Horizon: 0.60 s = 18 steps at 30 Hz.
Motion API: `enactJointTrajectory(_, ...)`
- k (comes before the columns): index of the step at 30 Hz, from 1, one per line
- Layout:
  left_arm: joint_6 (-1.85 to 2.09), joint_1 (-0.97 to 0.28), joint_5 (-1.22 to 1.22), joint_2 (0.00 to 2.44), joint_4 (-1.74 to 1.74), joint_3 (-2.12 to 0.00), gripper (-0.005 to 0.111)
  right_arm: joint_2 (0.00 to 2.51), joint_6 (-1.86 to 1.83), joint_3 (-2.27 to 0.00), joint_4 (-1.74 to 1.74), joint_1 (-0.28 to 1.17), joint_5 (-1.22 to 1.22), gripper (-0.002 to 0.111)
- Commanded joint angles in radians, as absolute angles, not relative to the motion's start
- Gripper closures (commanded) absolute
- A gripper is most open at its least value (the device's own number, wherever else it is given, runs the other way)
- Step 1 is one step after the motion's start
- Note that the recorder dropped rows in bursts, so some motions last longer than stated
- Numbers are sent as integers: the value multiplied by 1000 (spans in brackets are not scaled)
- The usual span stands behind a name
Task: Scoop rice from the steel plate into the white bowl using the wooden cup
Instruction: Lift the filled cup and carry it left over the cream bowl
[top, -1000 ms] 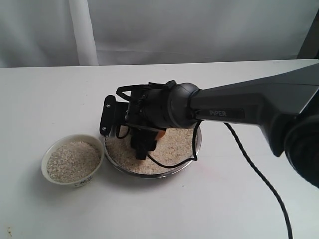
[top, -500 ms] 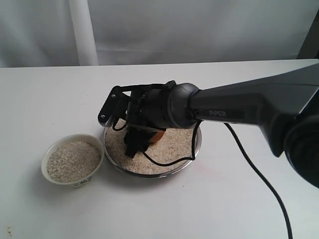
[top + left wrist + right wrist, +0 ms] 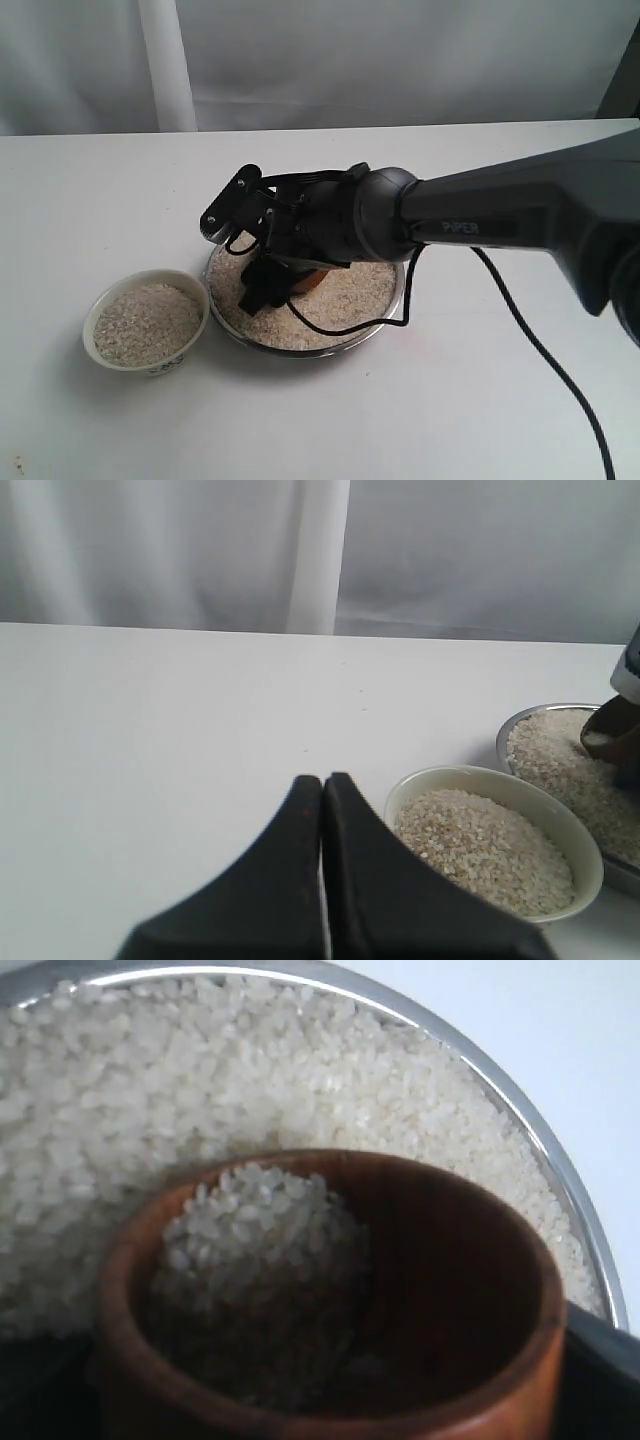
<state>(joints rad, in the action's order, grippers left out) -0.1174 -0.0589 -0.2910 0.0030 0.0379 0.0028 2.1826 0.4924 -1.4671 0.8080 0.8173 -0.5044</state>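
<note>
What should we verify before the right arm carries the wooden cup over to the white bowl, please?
1. Load: rice in wooden cup, partly filled: ok.
2. Grip: right end effector closed on cup: ok.
3. Cup level: cannot tell, mostly hidden.
4. Room in white bowl: cannot tell, rice near rim.
5. Bowl right beside steel plate, nothing between: ok.
6. Other arm: left end effector shut, short of bowl: ok.

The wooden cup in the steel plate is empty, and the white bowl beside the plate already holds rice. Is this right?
Not quite. The wooden cup is not empty: the right wrist view shows rice heaped inside it. The rest stands: the cup is in the steel plate, and the white bowl beside it already holds rice.
</note>
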Motion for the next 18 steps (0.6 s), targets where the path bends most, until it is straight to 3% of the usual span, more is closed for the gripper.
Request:
enactJointTrajectory(1, -124, -63, -285, 0, 33, 0, 107, 2127, 532, -1421, 826, 802, -422, 108)
enactJointTrajectory(18, -124, -63, -285, 0, 33, 0, 107, 1950, 418, -1309, 913, 795, -210, 108)
